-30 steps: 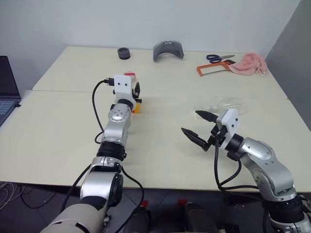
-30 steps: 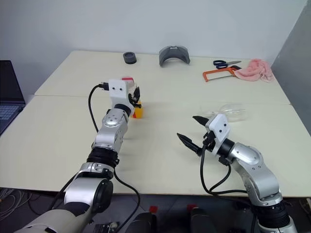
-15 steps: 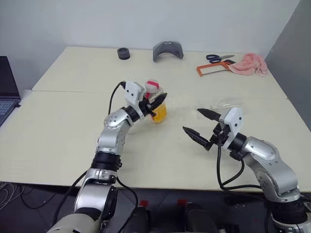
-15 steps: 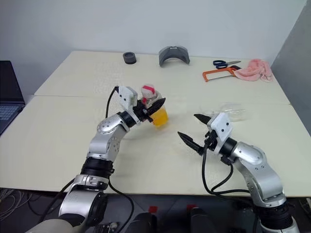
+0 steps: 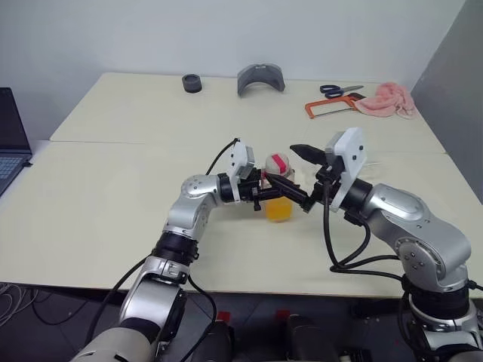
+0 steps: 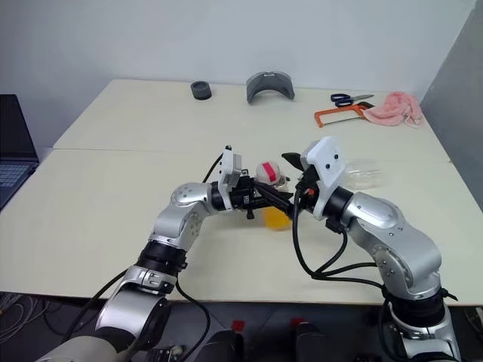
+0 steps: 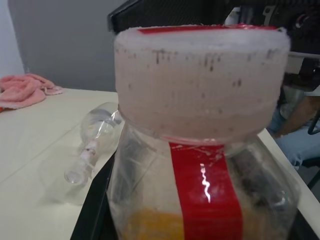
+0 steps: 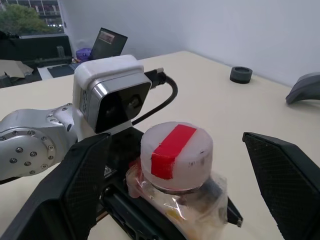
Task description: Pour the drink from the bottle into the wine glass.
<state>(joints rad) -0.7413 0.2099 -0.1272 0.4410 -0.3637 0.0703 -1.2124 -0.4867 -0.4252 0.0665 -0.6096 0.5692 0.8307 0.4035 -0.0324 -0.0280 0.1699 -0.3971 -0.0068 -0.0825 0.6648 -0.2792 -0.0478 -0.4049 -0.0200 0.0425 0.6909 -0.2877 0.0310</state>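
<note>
We are seeing the left pincer (image 5: 281, 190) clenching the bottle (image 5: 278, 188) upright above the middle of the surface (image 5: 98, 188), the drink (image 5: 277, 210) pooling in its lower part. The right pincer (image 8: 180, 175) is standing released, its fingers (image 8: 287, 175) flanking the red-white cap (image 8: 176, 152). The wine glass (image 7: 85, 150) is lying on its side nearby.

The cream rectangular table (image 5: 106, 196) carries a black ring (image 5: 192, 82) and grey curved piece (image 5: 261, 78) at 12 o'clock; blue-handled scissors (image 5: 341, 90), orange-framed saw (image 5: 329, 108), pink cloth (image 5: 387, 100) at 2 o'clock; apparently, a clear glass (image 6: 359, 172) on its side.
</note>
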